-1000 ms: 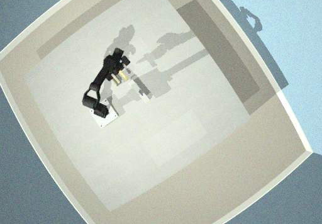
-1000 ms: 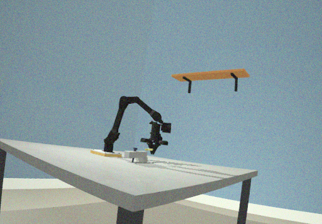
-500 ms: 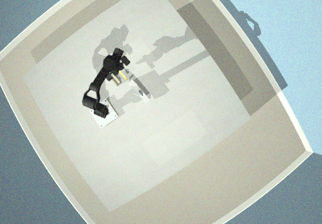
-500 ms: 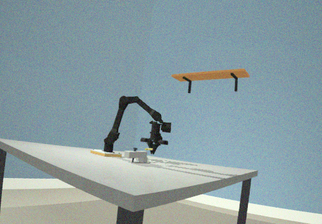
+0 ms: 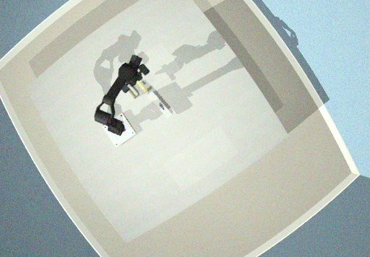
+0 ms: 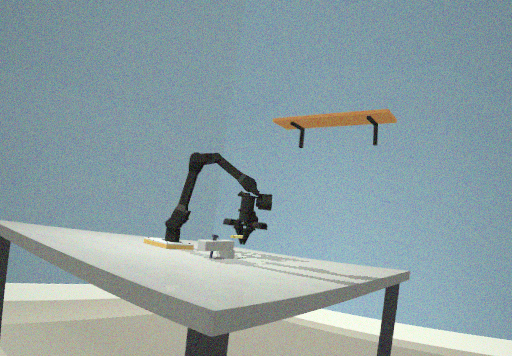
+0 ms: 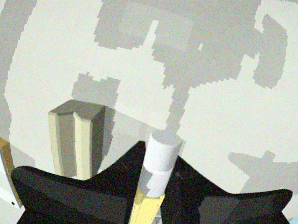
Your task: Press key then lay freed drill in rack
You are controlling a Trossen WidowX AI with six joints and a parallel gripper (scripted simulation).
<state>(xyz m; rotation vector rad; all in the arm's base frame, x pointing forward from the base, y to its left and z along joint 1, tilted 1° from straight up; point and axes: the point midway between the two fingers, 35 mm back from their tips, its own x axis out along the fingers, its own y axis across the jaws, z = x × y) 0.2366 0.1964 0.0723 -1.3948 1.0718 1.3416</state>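
We have the drill [image 7: 158,176] pinched between the fingers of the end effector [image 7: 154,192], which is closed narrowly on it: in the wrist view its yellow body and pale grey tip stick out ahead of the black fingers. In the exterior view the drill is a short yellow bar [image 6: 236,236] held roughly level just above the counter [image 6: 250,292], already out of the grey housing block [image 6: 216,245] that sits to its left. The rack [image 7: 76,136], a pale slotted stand, lies just left of the drill's tip in the wrist view, its groove running roughly parallel to the drill's long axis. We judge the coming move to be a short sideways shift left, then a lowering into the groove.
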